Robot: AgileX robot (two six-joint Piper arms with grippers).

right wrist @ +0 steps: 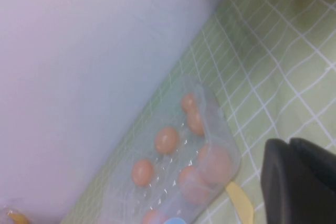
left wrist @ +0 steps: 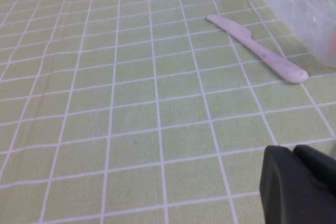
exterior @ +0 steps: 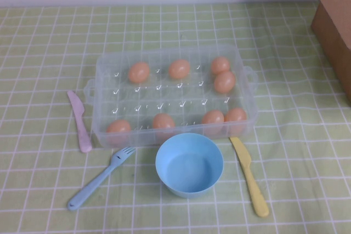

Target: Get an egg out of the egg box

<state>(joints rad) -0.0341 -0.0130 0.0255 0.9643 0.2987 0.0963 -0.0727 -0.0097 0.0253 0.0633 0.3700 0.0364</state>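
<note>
Eggs (exterior: pixel 139 72) sit in the lidless egg box (exterior: pixel 104 135) mid-tabletop (exterior: pixel 44 190): four along its far row, four along the near wall. Bowl (exterior: pixel 189 164) crowds the box's near edge, between fork (exterior: pixel 98 179) and yellow knife (exterior: pixel 249 176); pink knife (exterior: pixel 79 121) lies just left. My right jaws (right wrist: pixel 302 182) are clenched, high off right. My left jaws (left wrist: pixel 299 187) hover low over bare cloth left; they are closed.
</note>
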